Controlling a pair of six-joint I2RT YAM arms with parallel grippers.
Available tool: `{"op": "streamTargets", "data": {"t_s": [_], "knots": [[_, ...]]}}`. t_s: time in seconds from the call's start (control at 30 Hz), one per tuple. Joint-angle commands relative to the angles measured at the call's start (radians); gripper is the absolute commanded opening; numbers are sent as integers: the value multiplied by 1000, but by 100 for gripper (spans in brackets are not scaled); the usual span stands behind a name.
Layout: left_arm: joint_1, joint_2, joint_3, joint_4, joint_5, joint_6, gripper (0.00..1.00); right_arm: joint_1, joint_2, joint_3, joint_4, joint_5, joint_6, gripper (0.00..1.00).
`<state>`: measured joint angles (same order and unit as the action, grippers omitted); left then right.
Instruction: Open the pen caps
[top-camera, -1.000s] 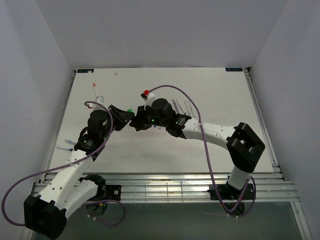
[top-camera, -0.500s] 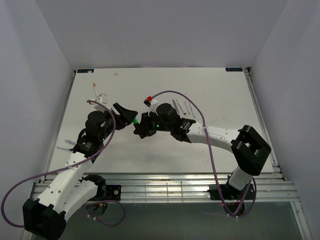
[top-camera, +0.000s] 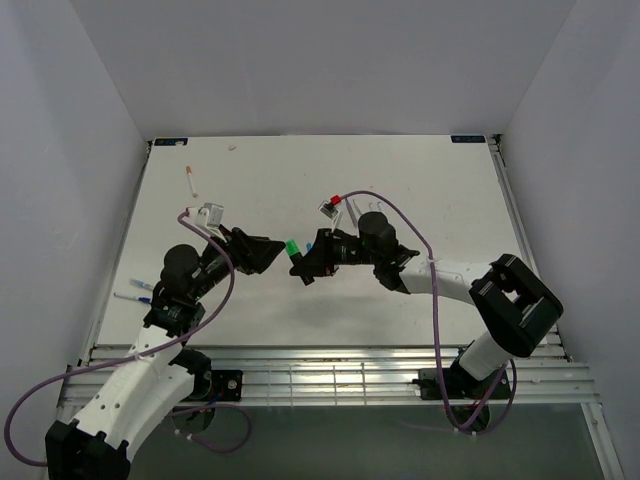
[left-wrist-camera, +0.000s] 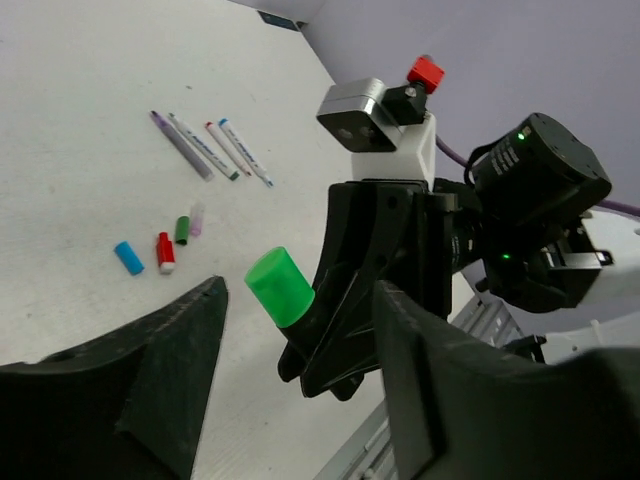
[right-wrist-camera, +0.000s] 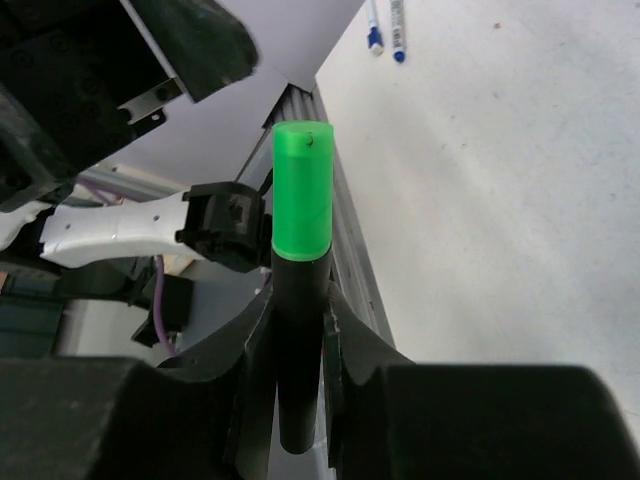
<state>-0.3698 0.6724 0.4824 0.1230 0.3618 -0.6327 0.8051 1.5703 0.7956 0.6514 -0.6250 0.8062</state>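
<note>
My right gripper (top-camera: 306, 267) is shut on the barrel of a stubby black marker (right-wrist-camera: 298, 350) and holds it above the table. Its green cap (top-camera: 292, 247) sits on the end and points at my left gripper (top-camera: 272, 251). In the left wrist view the green cap (left-wrist-camera: 280, 287) lies between my open left fingers (left-wrist-camera: 150, 380) without touching them. Four slim pens (left-wrist-camera: 205, 147) lie on the table, with loose blue (left-wrist-camera: 128, 257), red (left-wrist-camera: 165, 252), green (left-wrist-camera: 182, 229) and pale (left-wrist-camera: 197, 218) caps beside them.
An orange-tipped pen (top-camera: 190, 181) lies at the far left of the white table (top-camera: 440, 180). Two blue-tipped pens (top-camera: 135, 290) lie by the left edge and also show in the right wrist view (right-wrist-camera: 385, 25). A metal rail (top-camera: 330, 365) runs along the near edge.
Both grippers have shifted right and nearer. The right gripper has carried the marker with it, and the green cap now stands out between the two grippers. The left gripper has opened wider.
</note>
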Motion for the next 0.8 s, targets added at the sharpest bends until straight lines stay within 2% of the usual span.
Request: {"op": "streamTargets", "data": {"t_s": [0.0, 0.03, 0.17, 0.33, 0.4, 0.43, 0.57, 0.77], "knots": [[-4, 9, -22, 113, 136, -15, 74, -3, -39, -19, 221, -139, 94, 8], [-4, 10, -27, 125, 175, -21, 76, -4, -38, -19, 247, -145, 100, 8], [-4, 7, -39, 141, 183, -41, 85, -3, -44, -32, 306, -165, 142, 8], [-4, 42, -28, 144, 190, -62, 85, -4, -29, -24, 355, -189, 178, 8], [-4, 61, -30, 173, 203, -82, 81, -3, -18, -26, 405, -199, 214, 8], [-4, 64, -33, 187, 206, -93, 75, -3, -6, -26, 419, -202, 223, 8], [-4, 84, -34, 231, 213, -136, 61, -3, 22, -33, 481, -211, 266, 8], [-4, 89, -42, 274, 227, -165, 60, -3, 50, -35, 524, -217, 295, 8]]}}
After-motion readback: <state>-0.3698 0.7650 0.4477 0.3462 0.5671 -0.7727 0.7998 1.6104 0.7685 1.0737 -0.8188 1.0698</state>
